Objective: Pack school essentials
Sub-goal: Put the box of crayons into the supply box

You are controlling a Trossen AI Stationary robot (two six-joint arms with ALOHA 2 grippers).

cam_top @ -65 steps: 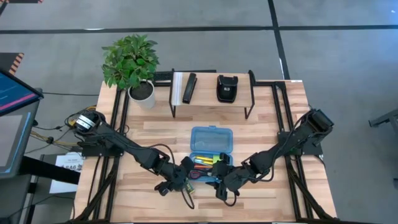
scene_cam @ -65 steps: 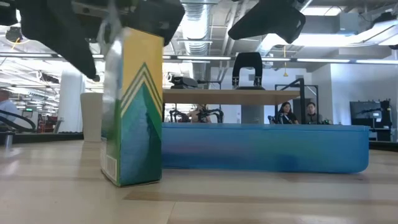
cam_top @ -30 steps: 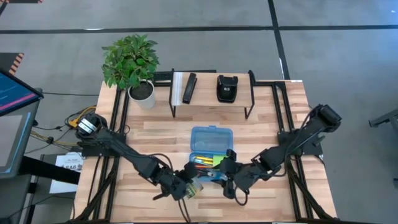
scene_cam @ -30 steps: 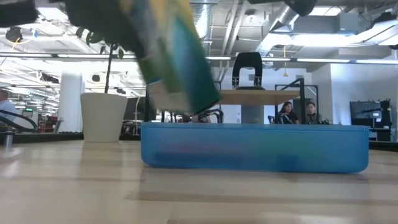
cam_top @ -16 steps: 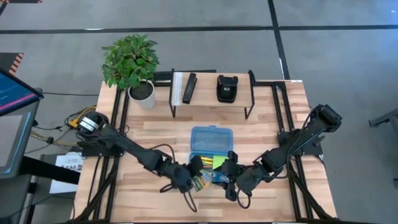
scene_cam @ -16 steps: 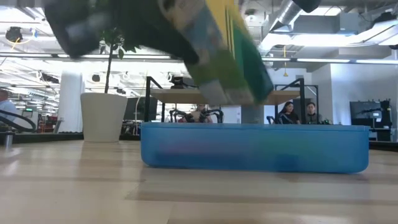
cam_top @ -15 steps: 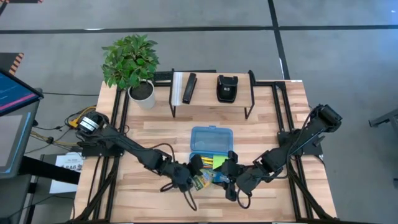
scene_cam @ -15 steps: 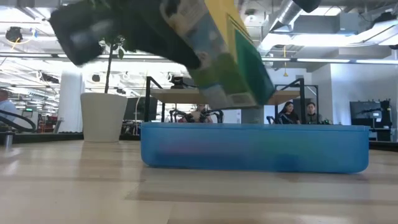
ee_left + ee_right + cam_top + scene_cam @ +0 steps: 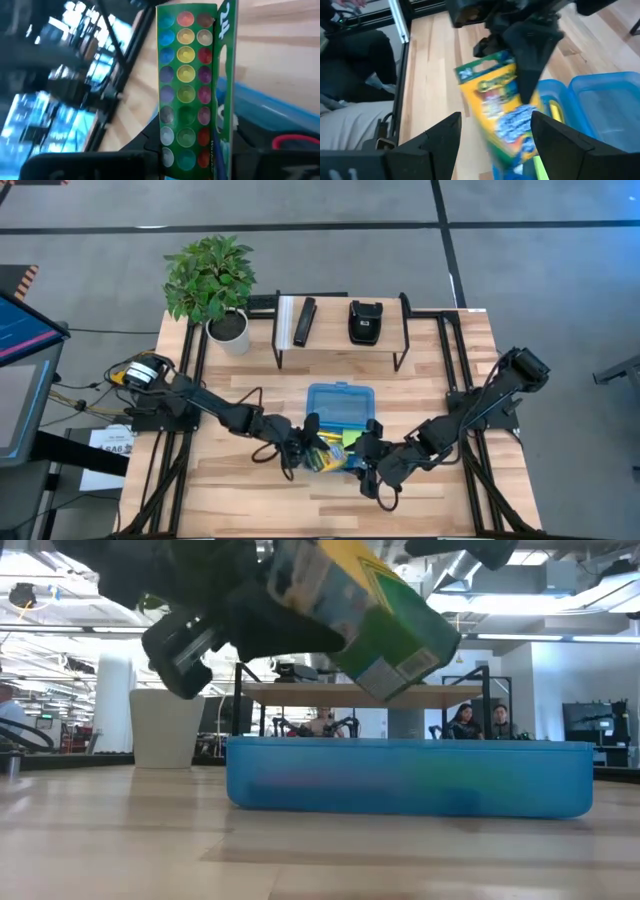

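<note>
The green-yellow crayon box hangs tilted over the near part of the open blue case, with my left gripper shut on it. The case lies flat on the table, its lid folded open toward the far edge. Yellow and orange pencils and a lime-green sticky-note pad lie in it, and a red scissors handle shows there too. My right gripper stands open at the case's near right corner, level with the crayon box but apart from it. My left gripper pinches the crayon box between its two fingers at one end, the end opposite the barcode end. The fingers come slanting from the table's left. The box is lifted clear, tipped over, its free end lowest above the case.
A black-framed wooden rack at the far side carries a flat black bar and a black stapler. A potted plant stands at the far left. People sit in the room beyond. Bare wood lies to the case's left and right.
My left gripper has carried the crayon box from near the table's front edge toward the far edge and right, over the blue case. The box has tipped further over, its free end swinging toward the right. It stays clear of the table.
</note>
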